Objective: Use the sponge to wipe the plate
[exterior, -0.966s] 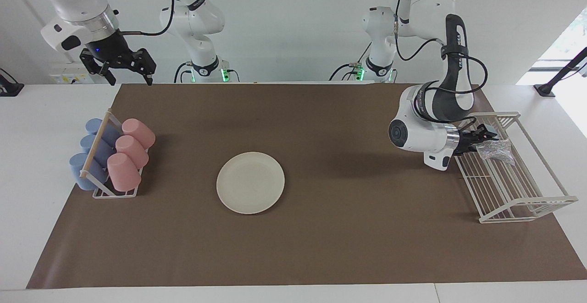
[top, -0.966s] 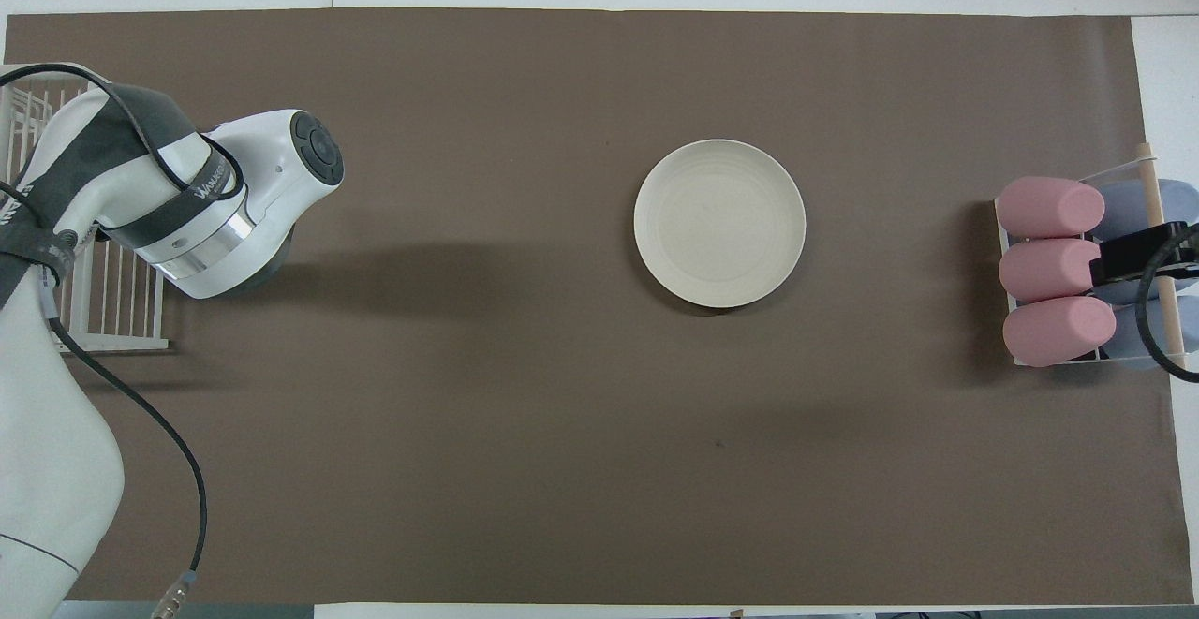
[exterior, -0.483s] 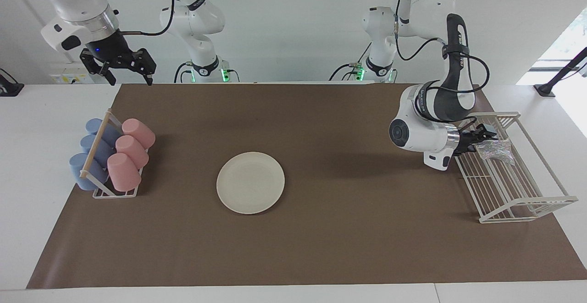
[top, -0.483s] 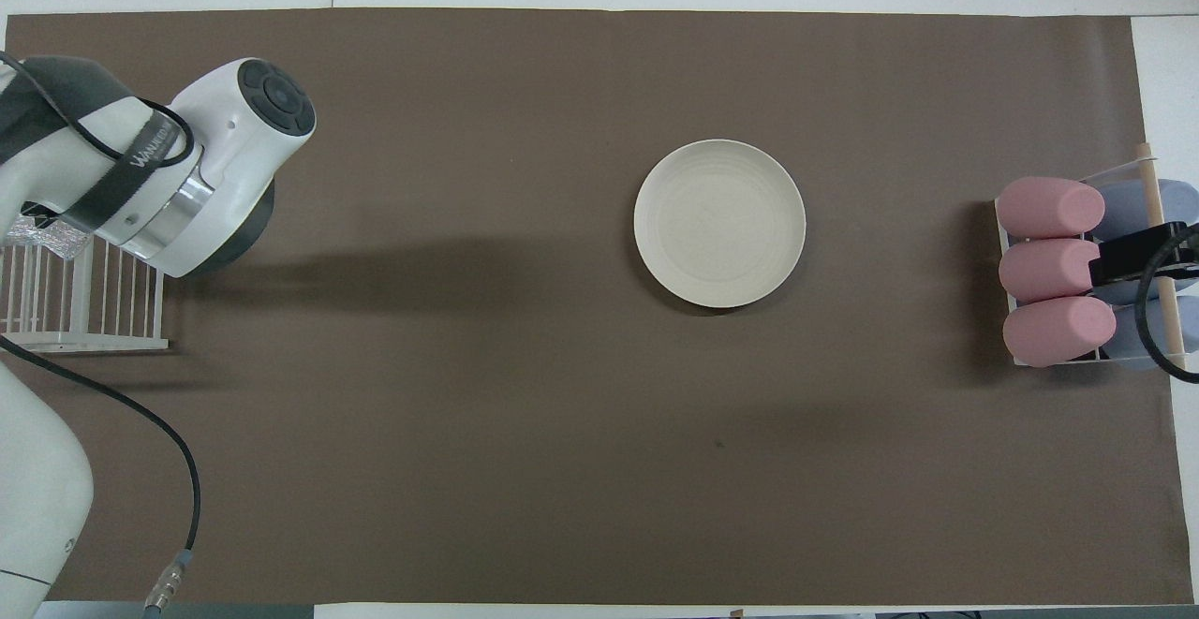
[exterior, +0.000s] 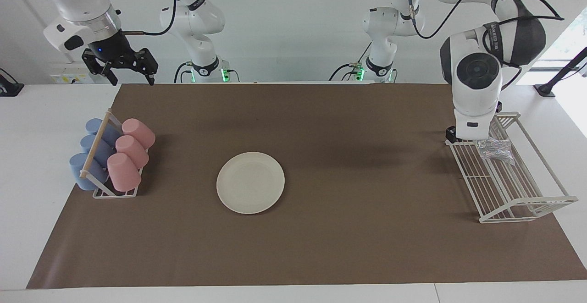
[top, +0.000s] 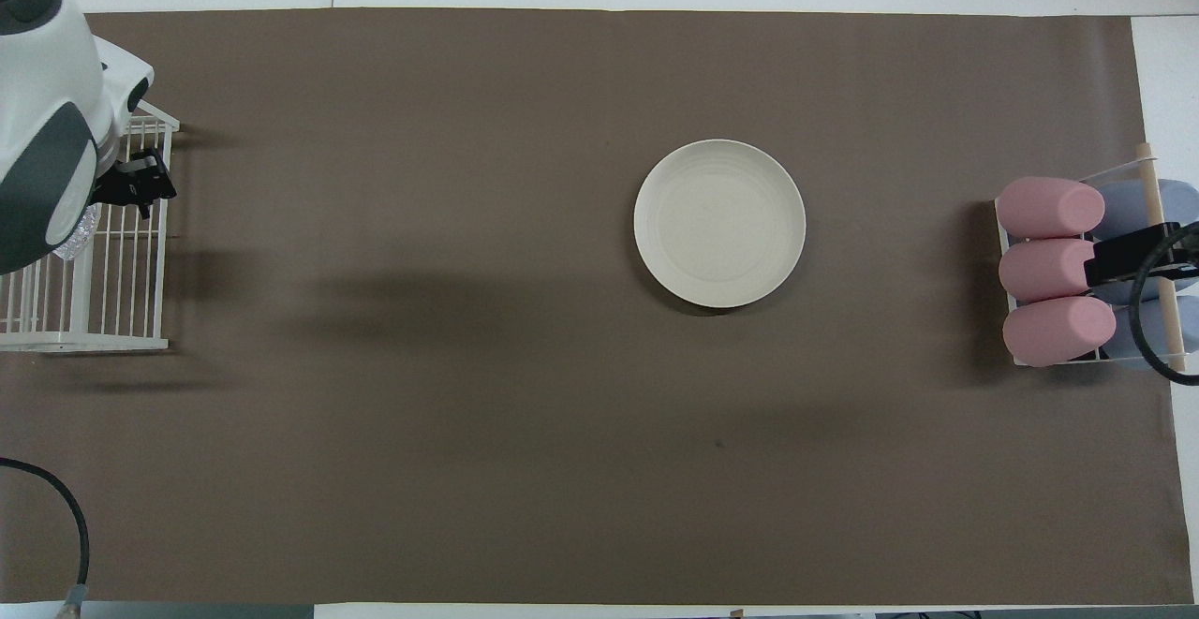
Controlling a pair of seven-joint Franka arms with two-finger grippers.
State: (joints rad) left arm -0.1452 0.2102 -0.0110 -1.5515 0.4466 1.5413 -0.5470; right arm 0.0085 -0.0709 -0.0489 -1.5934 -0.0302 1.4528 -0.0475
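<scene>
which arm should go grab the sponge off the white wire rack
Left. Its left gripper hangs directly over the white wire rack, beside the small silvery speckled sponge. The right gripper waits at the right arm's end, above the pink and blue cups.

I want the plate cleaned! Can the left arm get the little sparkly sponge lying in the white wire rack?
Probably yes: the left gripper is right beside the small silvery speckled sponge, which lies uncovered in the white wire rack.
</scene>
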